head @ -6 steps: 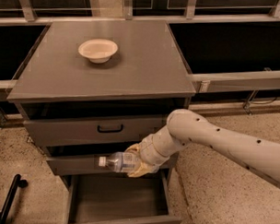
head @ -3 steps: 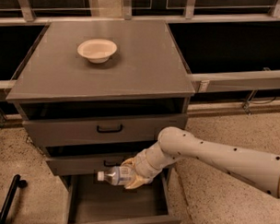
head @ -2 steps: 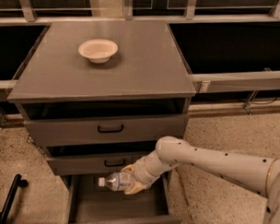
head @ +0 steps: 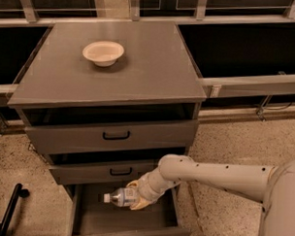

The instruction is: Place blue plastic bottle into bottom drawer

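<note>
Over the open bottom drawer [head: 93,217], the gripper [head: 139,197] pinches the blue plastic bottle [head: 116,197], which lies sideways with its cap pointing left. A cream bowl [head: 103,53] rests on the cabinet top [head: 154,71].

Arm [head: 218,173] reaches in from right, elbow bent down-left; gripper [head: 139,197] low over bottom drawer [head: 129,233], clamped on blue plastic bottle [head: 118,197].

The bottom drawer [head: 74,210] is standing pulled out, open from above. The gripper [head: 136,198], clamping the bottle [head: 116,197], is filling the middle of the bottom drawer, and the arm [head: 218,174] is crossing over its right wall. The middle drawer [head: 89,173] is overhanging the bottom drawer's rear. Bare room is lying along the bottom drawer's front and left.
</note>
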Robot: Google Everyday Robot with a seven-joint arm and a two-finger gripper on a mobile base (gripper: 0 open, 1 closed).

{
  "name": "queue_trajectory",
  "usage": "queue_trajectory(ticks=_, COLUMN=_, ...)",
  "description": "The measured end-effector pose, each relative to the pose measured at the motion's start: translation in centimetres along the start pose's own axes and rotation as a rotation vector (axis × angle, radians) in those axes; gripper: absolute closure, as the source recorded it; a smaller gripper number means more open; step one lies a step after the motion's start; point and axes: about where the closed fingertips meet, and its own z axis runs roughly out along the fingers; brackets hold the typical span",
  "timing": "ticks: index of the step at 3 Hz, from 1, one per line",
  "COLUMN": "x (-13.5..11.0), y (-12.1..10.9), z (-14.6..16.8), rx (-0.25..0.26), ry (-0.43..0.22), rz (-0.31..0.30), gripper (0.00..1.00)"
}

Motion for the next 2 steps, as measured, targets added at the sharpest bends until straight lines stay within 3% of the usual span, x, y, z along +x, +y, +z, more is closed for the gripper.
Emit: queue_trajectory(ticks=2, x=3.8, y=-0.7, z=5.0, rx=0.022, ry=0.007, rz=-0.043, gripper=1.0)
